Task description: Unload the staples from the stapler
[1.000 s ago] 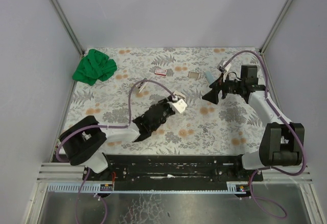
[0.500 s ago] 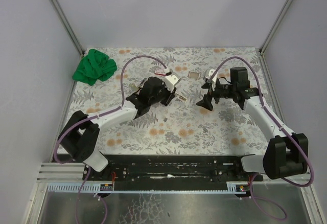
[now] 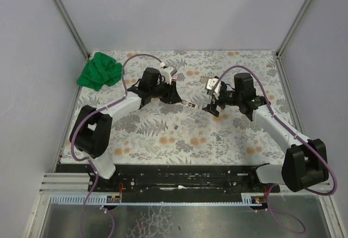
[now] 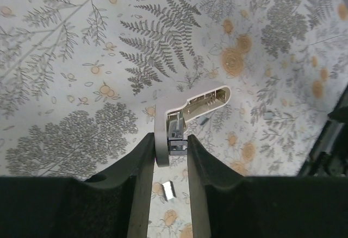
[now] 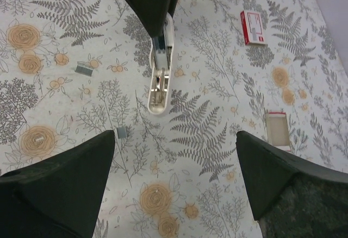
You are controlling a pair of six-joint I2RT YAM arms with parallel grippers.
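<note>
Staples (image 5: 122, 133) loose on tablecloth (image 5: 217, 156); left tool (image 4: 169, 146) clamps stapler (image 4: 201, 102); right tool (image 5: 174, 140) wide open, empty.

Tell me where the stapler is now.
The stapler is clamped in the left gripper, hinged open over the floral table near the red-and-white box; the right wrist view shows it just ahead of the open right gripper.

The right tool (image 5: 175, 139) is hanging wide open over the flowered surface (image 5: 217, 164). The left tool (image 5: 163, 25) is pinching a white stapler (image 5: 159, 88); staples (image 5: 122, 133) are lying beside it, a red-and-white box (image 5: 254, 27) farther off.
</note>
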